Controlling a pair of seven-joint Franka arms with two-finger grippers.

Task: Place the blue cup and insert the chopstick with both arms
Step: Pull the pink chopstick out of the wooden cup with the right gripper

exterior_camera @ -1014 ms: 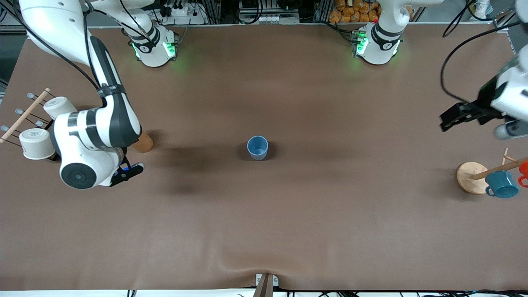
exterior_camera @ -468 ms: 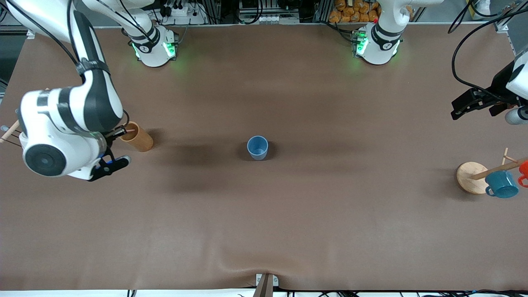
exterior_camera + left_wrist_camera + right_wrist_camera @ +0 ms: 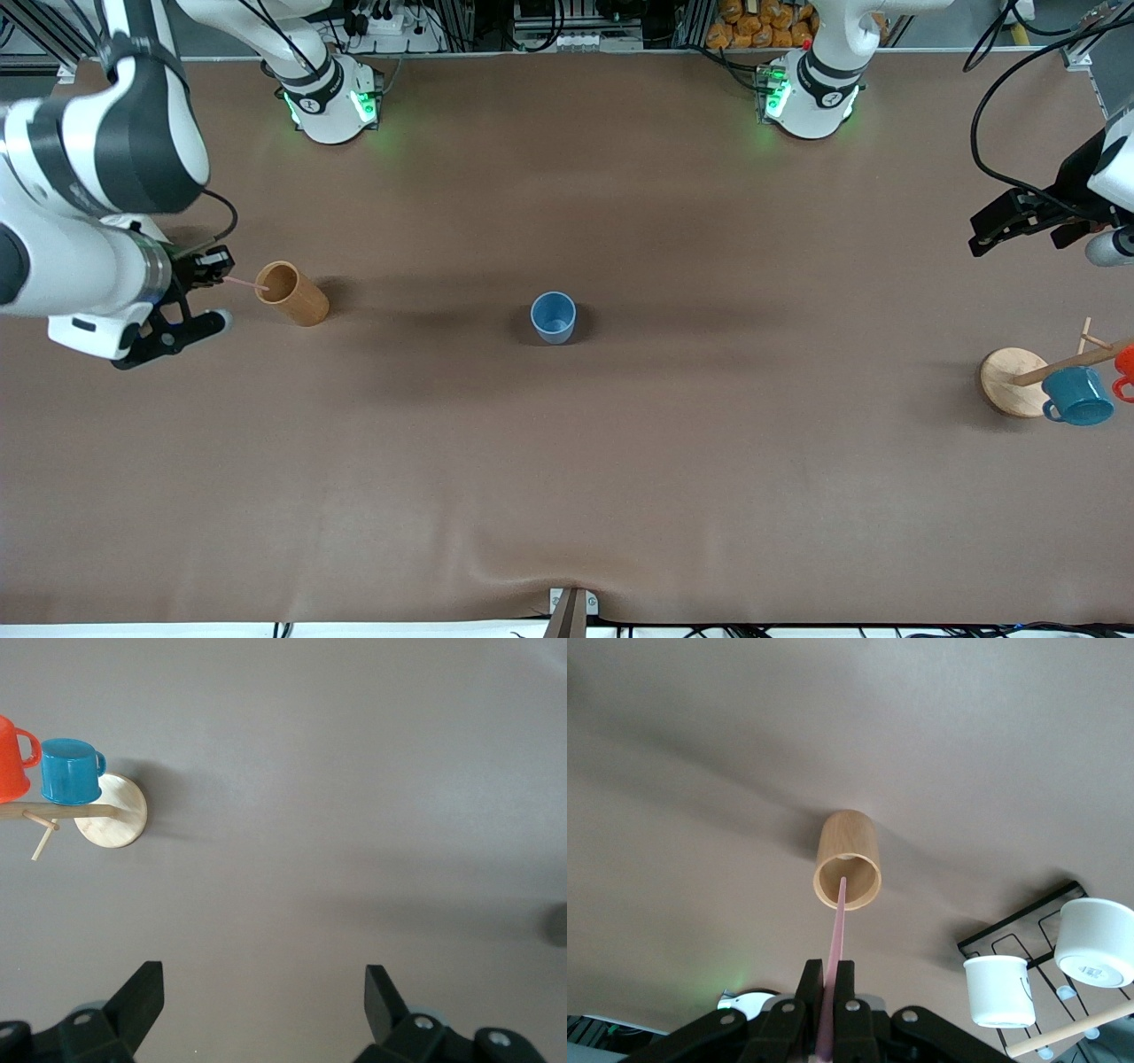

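The right hand [image 3: 209,268], at the frame's left edge, has risen and grips the chopstick [image 3: 835,937], whose tip now only just reaches the wooden cylinder [image 3: 292,293]. The blue cup [image 3: 554,317] stands at mid-frame on the bench [image 3: 567,461]. The left hand [image 3: 1005,229], open, waits at the right edge.

Right gripper [image 3: 830,979] pinches the chopstick [image 3: 835,948] (tip over wooden cylinder [image 3: 848,858]).
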